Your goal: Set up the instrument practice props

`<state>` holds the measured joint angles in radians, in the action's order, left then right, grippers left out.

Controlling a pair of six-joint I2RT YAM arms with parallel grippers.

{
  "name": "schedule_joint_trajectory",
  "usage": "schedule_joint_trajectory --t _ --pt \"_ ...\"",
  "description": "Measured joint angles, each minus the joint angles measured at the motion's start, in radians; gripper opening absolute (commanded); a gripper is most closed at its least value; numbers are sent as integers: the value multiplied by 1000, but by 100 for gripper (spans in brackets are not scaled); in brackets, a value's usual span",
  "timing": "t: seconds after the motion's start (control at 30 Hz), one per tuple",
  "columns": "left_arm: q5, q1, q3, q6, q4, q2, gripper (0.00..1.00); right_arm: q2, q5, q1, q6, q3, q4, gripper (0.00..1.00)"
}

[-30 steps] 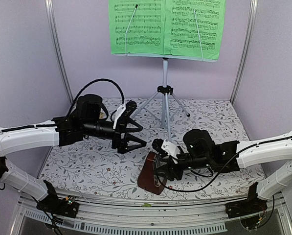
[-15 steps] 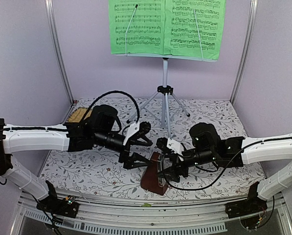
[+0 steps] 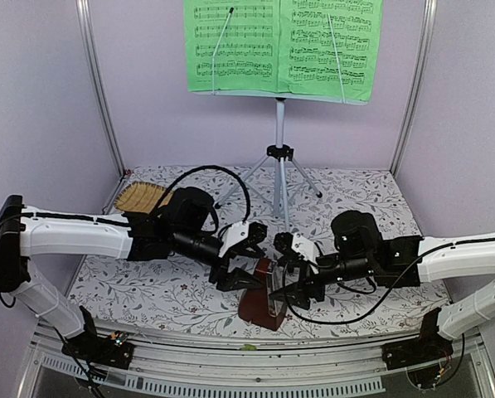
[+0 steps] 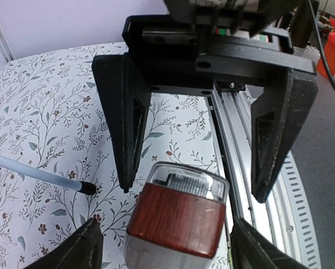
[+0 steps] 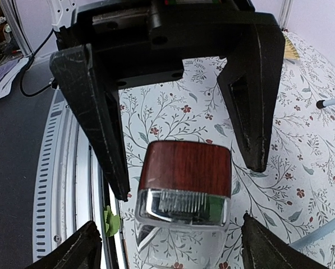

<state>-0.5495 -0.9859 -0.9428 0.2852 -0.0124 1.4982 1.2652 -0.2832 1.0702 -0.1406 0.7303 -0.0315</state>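
Now: left gripper [image 4: 193, 190] and right gripper [image 5: 189, 182] both spread wide, gripping nothing, jaws flanking the top of the metronome [image 3: 254, 305] without visible contact. It stands upright near the table [image 3: 355, 199] front edge, long axis vertical, narrow end up.

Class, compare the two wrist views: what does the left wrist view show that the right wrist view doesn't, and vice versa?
Only the left wrist view: the left gripper, open, straddling the metronome. Only the right wrist view: the right gripper, also open, the mat's corner and a green scrap. Both: the metronome, a stand leg tip and the floral table.
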Motion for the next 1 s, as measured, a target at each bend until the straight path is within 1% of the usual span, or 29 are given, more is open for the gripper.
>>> schedule_joint_trajectory --t 0.17,0.33,0.47,0.83,1.0 --pt "-5 -13 -13 5 4 29 64 -2 8 -10 15 -37 -8 85" --pt "-1 -20 -13 12 12 34 54 -2 8 -12 24 -39 -21 83" --pt "3 -22 -13 18 19 34 46 5 7 -12 24 -39 -27 79" --pt "15 -24 -9 19 26 32 36 31 5 -13 24 -35 -27 63" --pt "23 -25 -8 22 27 32 33 31 3 -17 29 -35 -29 59"
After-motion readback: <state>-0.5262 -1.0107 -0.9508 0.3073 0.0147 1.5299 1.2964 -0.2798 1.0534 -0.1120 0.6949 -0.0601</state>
